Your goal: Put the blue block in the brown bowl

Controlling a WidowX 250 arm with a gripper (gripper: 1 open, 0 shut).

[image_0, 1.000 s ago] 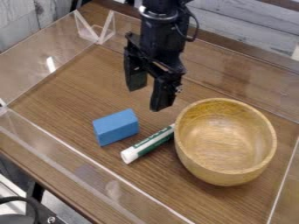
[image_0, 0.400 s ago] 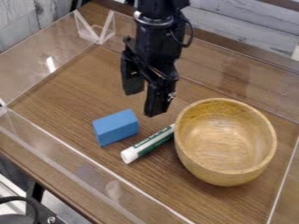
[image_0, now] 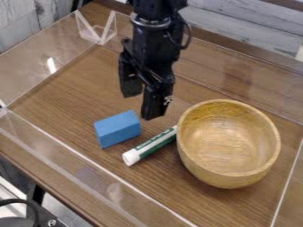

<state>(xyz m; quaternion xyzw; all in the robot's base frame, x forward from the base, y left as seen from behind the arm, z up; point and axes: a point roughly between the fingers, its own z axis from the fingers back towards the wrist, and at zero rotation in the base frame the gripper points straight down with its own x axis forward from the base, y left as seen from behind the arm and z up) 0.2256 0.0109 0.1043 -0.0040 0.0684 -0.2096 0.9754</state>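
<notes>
Shifted since the earlier frame: one black gripper [image_0: 140, 96], displaced slightly toward the side of the blue block and away from the bowl; block, marker and bowl unmoved. Gripper: fingers spread apart, pointing down, nothing between them, held over the wooden table [image_0: 59, 105] behind the block. Blue block [image_0: 117, 129]: one, small, rectangular, lying on the table, outside the bowl, just beside the marker. White-and-green marker [image_0: 151, 146]: one, lying aslant between block and bowl, not part of the task. Brown bowl [image_0: 229, 144]: one, round, wide, upright, its interior open to view. Step in hand, by judgement: approach to the block, prior to grasping; placement wholly outstanding. Next move, by judgement: bring the spread fingers forward over the block, align them with two opposite faces, lower, then close. Caution noted: the marker lies near enough that a finger descending on that side could nudge it.
</notes>
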